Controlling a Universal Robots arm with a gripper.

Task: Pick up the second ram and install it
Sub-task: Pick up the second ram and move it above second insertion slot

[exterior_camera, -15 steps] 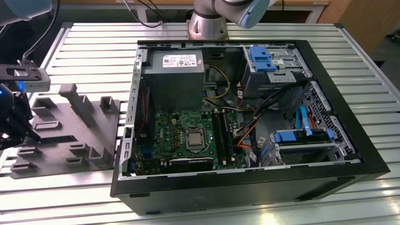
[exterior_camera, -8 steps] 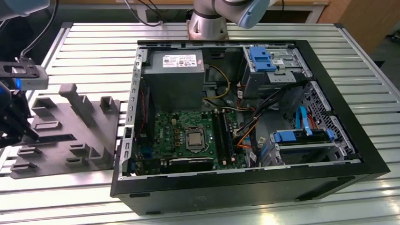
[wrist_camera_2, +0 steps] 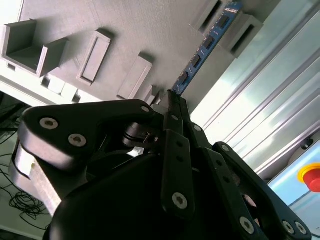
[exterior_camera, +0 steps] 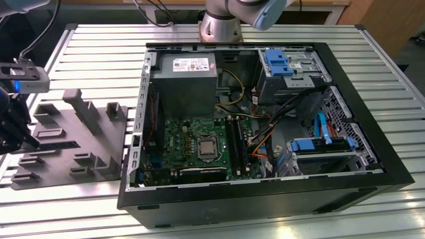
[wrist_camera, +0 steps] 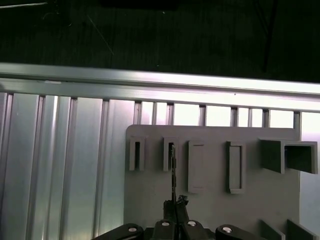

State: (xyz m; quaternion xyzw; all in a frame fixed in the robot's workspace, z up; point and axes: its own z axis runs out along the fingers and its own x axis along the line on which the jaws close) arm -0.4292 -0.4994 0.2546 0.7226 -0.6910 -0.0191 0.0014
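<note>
I see my fingers pinched narrow on the near end of the second ram. That single stick is held in the air above the one grey tray, beside one open computer case on the counter.

I'm watching a ribbed aluminium worktop catching bright light along its slats, while a brown wooden panel is standing behind it at the exterior view's right.
</note>
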